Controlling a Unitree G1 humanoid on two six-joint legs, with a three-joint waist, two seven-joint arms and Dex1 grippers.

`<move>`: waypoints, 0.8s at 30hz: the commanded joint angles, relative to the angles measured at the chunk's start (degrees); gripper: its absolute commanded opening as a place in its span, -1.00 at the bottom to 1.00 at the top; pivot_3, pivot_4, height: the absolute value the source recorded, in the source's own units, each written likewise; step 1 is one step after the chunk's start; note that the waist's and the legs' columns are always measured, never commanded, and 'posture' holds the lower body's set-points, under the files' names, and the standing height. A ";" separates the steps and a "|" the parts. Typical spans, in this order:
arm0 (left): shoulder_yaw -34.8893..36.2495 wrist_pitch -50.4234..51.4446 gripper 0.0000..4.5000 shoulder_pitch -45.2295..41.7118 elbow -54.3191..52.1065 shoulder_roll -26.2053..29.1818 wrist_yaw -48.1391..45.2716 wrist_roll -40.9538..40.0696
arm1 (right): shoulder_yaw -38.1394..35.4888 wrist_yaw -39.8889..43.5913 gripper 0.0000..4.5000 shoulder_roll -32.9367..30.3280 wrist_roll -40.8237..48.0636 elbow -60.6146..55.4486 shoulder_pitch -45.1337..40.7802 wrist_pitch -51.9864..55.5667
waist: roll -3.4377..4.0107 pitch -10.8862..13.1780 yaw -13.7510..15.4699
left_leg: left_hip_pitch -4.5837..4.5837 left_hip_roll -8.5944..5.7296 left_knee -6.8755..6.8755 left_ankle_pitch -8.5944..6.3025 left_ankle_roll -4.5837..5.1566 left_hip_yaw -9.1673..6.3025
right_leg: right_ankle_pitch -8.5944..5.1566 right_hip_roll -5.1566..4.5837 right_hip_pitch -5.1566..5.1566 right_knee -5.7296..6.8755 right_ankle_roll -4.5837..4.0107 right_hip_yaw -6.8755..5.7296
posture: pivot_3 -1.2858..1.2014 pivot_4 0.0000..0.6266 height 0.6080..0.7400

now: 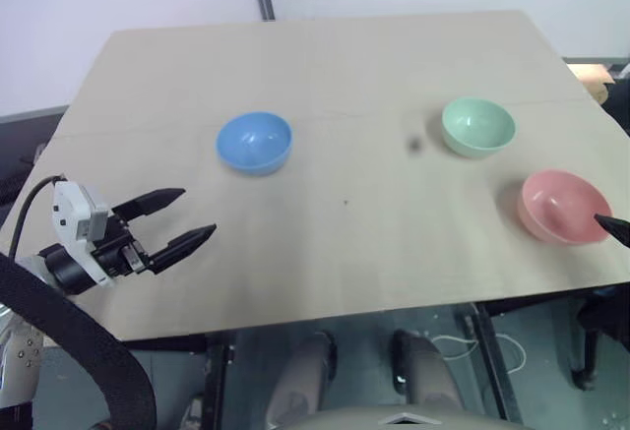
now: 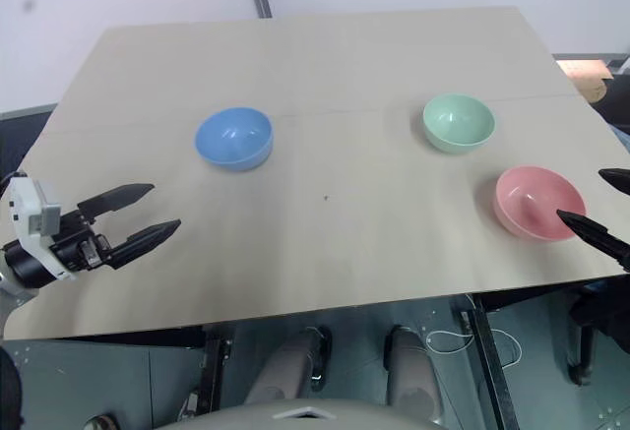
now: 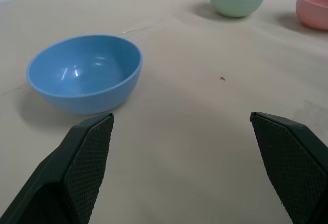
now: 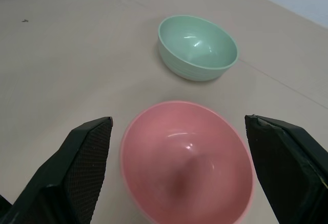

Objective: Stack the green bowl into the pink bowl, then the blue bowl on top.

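blue bowl (image 1: 254, 142): sky-blue | green bowl (image 1: 477, 125): mint | pink bowl (image 1: 563, 207): salmon | table (image 1: 325, 243): beige

The worktop (image 1: 325, 243) lies bare across its middle and near edge — wide room for a gripper to pass between the blue bowl (image 1: 254, 142) on the left and the other two on the right. The green bowl (image 1: 477, 126) and pink bowl (image 1: 563, 207) stand near each other but apart, with a narrow gap between. The far strip behind all three bowls is open too.
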 commanded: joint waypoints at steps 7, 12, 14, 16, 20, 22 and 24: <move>1.33 -1.25 1.00 -2.03 -1.40 -1.63 -2.33 -2.48 | 2.81 -1.68 0.99 -0.61 -1.91 -1.08 -3.72 -0.66 | 0.00 0.00 0.16 | 0.02 0.09 0.22 -0.02 -0.02 0.15 | 0.01 0.02 0.02 0.05 0.00 0.00 | 0.03 -0.52 1.00; 0.07 -2.44 1.00 -6.00 -1.03 -2.30 -6.42 -4.87 | 7.76 -6.83 0.99 0.09 -2.44 -3.93 -6.17 4.09 | -0.01 -0.01 0.33 | 0.02 0.08 0.22 0.03 0.07 0.14 | 0.05 0.04 0.02 0.08 -0.05 0.01 | 0.03 -0.52 1.00; -0.96 -2.21 1.00 -7.93 -1.68 -2.74 -6.91 -5.58 | 10.24 -8.14 0.99 0.09 -2.27 -5.86 -6.30 6.74 | -0.02 -0.01 0.34 | 0.02 0.08 0.23 0.03 0.07 0.13 | 0.06 0.05 0.02 0.11 -0.06 0.01 | 0.03 -0.52 1.00; -2.79 -1.62 1.00 -9.99 -2.96 -2.95 -8.19 -6.89 | 14.29 -10.17 0.99 -0.23 -2.24 -8.88 -6.35 10.95 | -0.02 -0.01 0.34 | 0.03 0.08 0.23 0.03 0.07 0.12 | 0.08 0.06 0.03 0.14 -0.08 0.01 | 0.03 -0.52 1.00; -5.52 -1.43 1.00 -12.59 -4.27 -2.48 -10.47 -7.67 | 21.54 -16.23 0.99 -0.98 -7.48 -12.11 -7.21 15.81 | -0.02 -0.01 0.33 | 0.02 0.07 0.25 0.03 0.08 0.12 | 0.10 0.08 0.02 0.14 -0.09 0.03 | 0.03 -0.52 1.00; -6.52 -1.27 1.00 -13.19 -5.07 -2.20 -11.08 -7.63 | 24.26 -16.86 0.99 -1.45 -8.98 -11.70 -7.52 17.23 | -0.02 -0.02 0.30 | 0.02 0.06 0.25 0.03 0.08 0.14 | 0.11 0.08 0.02 0.13 -0.09 0.04 | 0.03 -0.52 1.00; -7.19 -0.67 1.00 -13.25 -6.16 -1.84 -11.76 -7.95 | 27.07 -17.21 0.99 -1.93 -10.13 -9.40 -8.24 19.61 | -0.02 -0.01 0.31 | 0.03 0.05 0.26 0.03 0.08 0.14 | 0.11 0.09 0.02 0.14 -0.09 0.05 | 0.03 -0.52 1.00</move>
